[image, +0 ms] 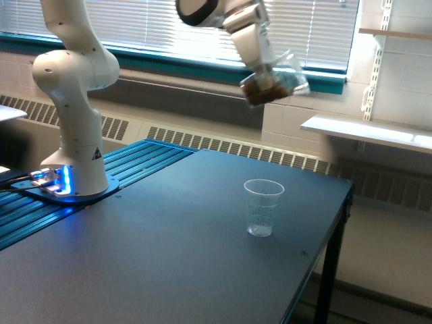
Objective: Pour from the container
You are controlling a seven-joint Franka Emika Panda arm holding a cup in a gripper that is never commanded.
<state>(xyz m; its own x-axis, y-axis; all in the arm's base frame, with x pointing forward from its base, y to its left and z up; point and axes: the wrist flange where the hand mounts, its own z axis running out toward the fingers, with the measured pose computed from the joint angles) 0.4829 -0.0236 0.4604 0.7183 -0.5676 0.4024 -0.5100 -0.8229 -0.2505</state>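
The gripper [264,66] is blurred and its jaws sit behind the container [275,86] — they seem to pinch it, though the fingers cannot be made out. This clear, straight-walled tub hangs tilted with brown matter inside, high above the dark matte table [169,256]. Well below the jaws stands 1 small tapered cup [262,207], upright, near the table's far edge — bare tabletop all round it.

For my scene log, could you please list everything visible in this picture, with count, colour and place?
container: one, clear with brown contents, held tilted in the air above the table.
small cup: one, clear, empty, upright on the table.
table: one, dark blue-grey, fills the foreground.
shelves: two, the lower white, the upper brown-edged, on the wall at the exterior view's right.
window blinds: one set, white, behind.
robot arm: one, white, base at the exterior view's left.
gripper: one, holding the container.
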